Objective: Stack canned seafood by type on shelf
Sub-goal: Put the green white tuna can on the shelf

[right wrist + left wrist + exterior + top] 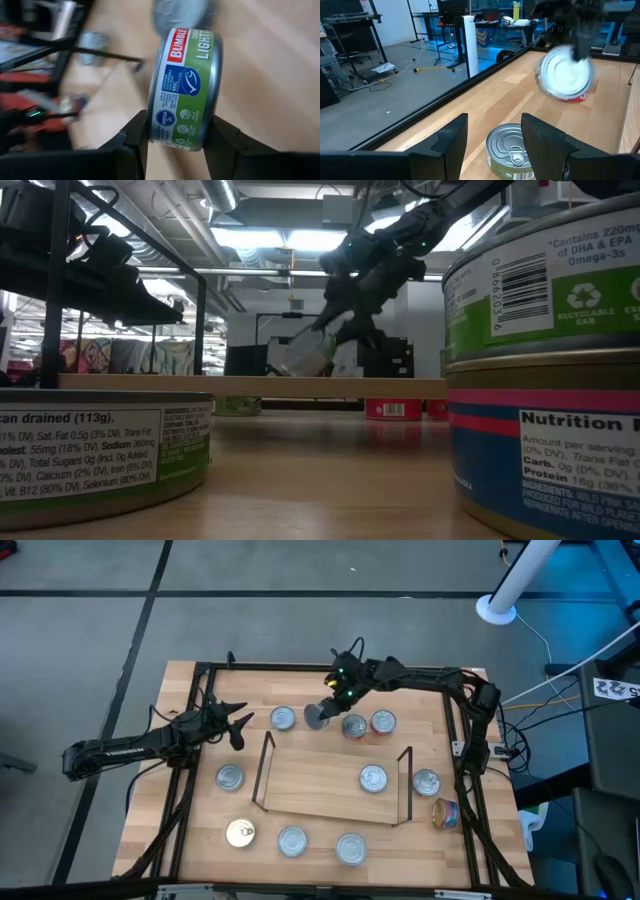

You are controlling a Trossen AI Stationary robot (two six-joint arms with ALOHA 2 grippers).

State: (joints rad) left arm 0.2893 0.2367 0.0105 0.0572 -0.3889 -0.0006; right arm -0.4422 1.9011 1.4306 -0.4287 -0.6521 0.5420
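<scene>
Right gripper (175,142) clamped on a round silver tin with green label (184,87), lifted off the table beyond the light-wood shelf (320,785); tin blurred in the low view. Left gripper (492,137) fingers apart, hovering near a silver-topped tin (511,150). Two tins (368,725) sit beside the held one.

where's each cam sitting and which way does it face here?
High: overhead, straight down on the shelf; both arms show.
Low: table height, level past near tins; right hand carries the green-label tin.
Left wrist: looks past the open left hand at a silver-topped tin.
Right wrist: past its own fingers, clamped on the tin.
Shared: the held tin shows in all four.
</scene>
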